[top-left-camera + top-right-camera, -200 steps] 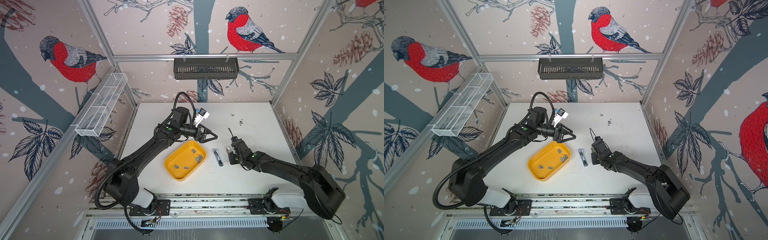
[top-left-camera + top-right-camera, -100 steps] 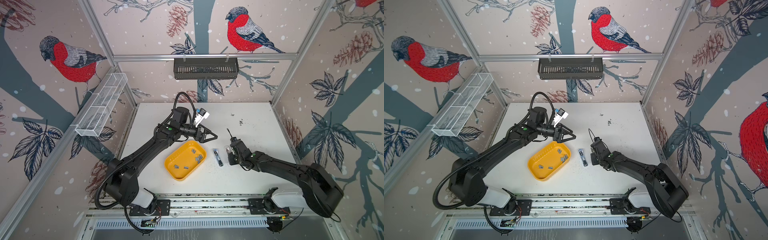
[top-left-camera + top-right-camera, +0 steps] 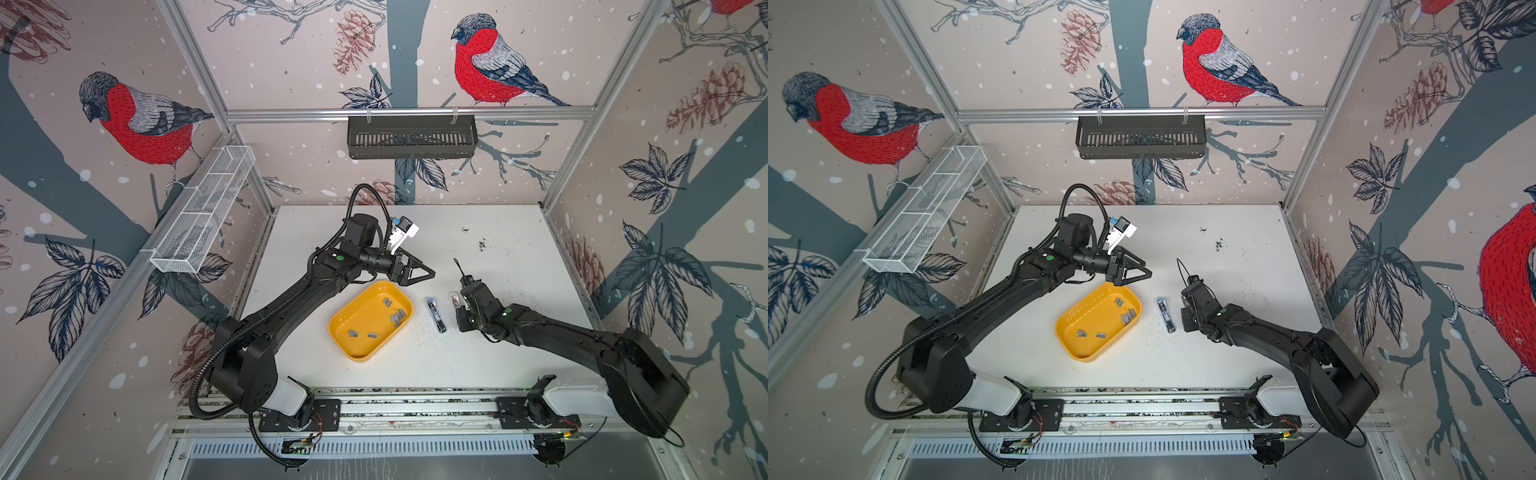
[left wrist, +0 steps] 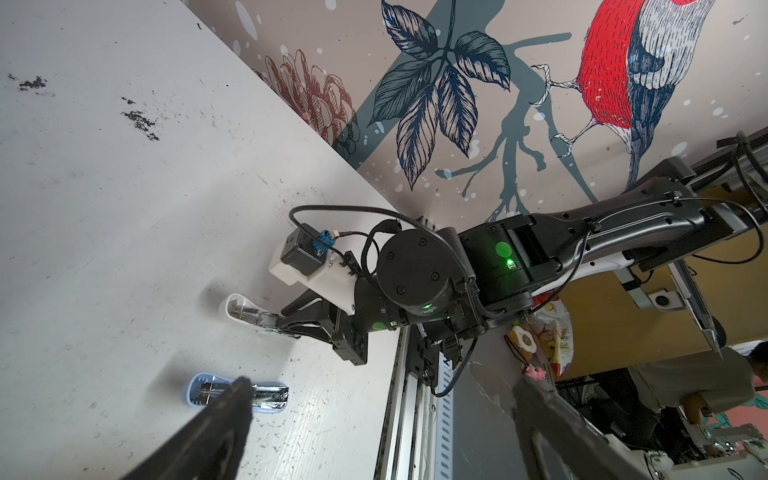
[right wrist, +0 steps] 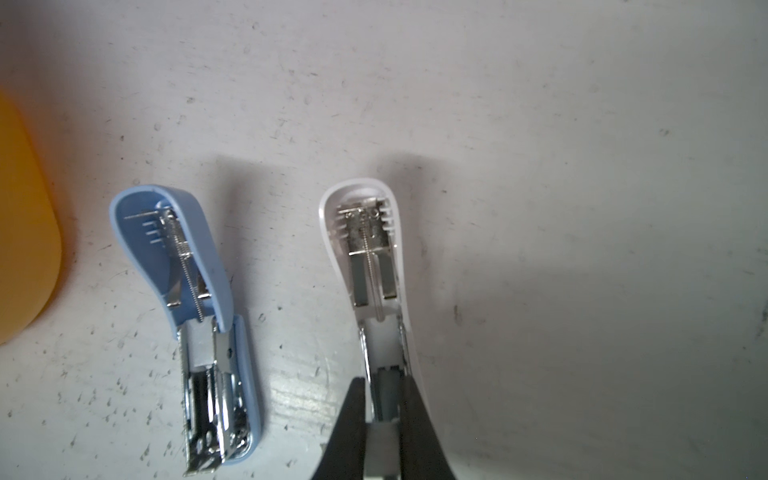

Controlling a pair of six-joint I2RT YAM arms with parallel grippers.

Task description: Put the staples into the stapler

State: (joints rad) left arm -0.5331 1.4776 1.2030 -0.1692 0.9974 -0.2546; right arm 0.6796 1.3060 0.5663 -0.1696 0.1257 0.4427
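On the scuffed white tabletop (image 3: 374, 232), our right claw (image 5: 383, 386) pinches the open white stapler (image 5: 365, 257); our left claw (image 3: 430, 273) hangs wide near the yellow tray (image 3: 361, 355) holding the staples (image 3: 398, 317) — next, we judge, a careful strip pickup.

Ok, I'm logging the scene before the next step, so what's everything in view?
staples: several, grey, inside the yellow tray
yellow tray: one, mid table
blue stapler: one, opened, lying right of the tray
white stapler: one, opened, right of the blue one
black basket: one, back rail
wire basket: one, white, left wall
left claw: open, raised beyond the tray's far end
right claw: shut on the white stapler
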